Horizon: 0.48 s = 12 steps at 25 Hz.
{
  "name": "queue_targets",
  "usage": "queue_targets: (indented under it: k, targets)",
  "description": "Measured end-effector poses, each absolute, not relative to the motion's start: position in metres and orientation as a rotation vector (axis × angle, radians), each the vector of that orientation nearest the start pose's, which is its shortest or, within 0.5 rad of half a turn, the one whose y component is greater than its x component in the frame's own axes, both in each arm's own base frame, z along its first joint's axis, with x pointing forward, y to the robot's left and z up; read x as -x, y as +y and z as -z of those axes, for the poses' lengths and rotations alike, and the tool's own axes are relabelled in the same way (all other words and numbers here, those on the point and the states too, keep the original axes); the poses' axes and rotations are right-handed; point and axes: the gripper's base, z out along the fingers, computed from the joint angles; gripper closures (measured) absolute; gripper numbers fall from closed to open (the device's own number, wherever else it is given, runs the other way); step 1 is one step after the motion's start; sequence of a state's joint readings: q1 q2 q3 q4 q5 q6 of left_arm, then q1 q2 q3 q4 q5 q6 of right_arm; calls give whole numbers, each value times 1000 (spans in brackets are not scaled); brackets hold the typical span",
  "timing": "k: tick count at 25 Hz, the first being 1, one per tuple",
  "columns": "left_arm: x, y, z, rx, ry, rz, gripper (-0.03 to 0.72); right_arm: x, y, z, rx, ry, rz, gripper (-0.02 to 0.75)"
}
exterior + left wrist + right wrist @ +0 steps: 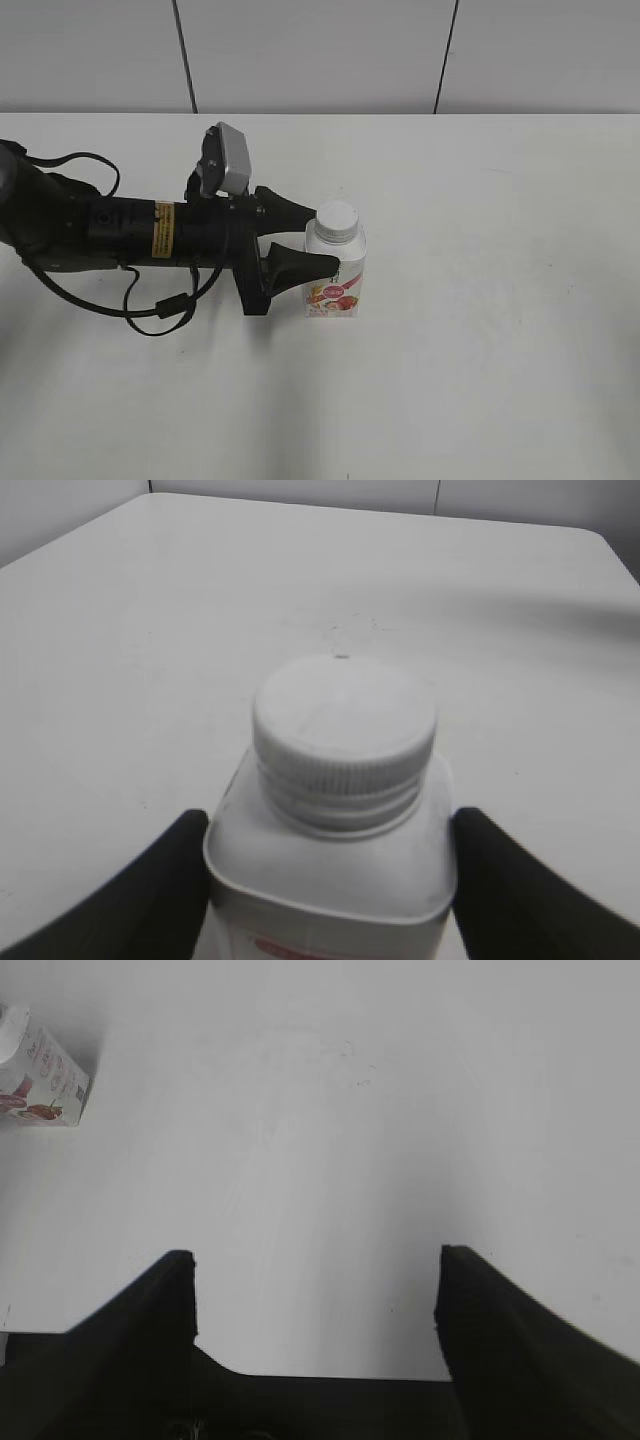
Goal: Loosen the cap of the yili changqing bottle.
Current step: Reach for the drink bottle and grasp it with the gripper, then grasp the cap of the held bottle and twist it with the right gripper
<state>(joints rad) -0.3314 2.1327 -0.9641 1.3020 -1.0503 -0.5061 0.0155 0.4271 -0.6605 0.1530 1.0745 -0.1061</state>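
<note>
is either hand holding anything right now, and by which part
The left hand grips the yili changqing bottle by its body, below the cap. The right hand is open, holding nothing.

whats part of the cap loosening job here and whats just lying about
Part of the job:
- yili changqing bottle, upright on the table
- cap, on the neck
- left gripper, a finger on each side of the bottle's body
- right gripper, open, away from the bottle

Just lying about:
- nothing besides the white table
</note>
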Motion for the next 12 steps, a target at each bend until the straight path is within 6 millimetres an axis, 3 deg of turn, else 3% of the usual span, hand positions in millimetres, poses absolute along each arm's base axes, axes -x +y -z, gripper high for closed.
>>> queue_targets:
  k: [5, 7, 12]
  targets:
    - [-316, -189, -100, -1319, 1541, 941, 245, -111, 18, -335, 197, 2460, -192, 202]
    - [-316, -189, -100, -1319, 1541, 941, 246, -141, 20, -334, 245, 2564, -219, 226]
    - [-316, -189, -100, -1319, 1540, 942, 246, -190, 23, -338, 328, 2689, -260, 241]
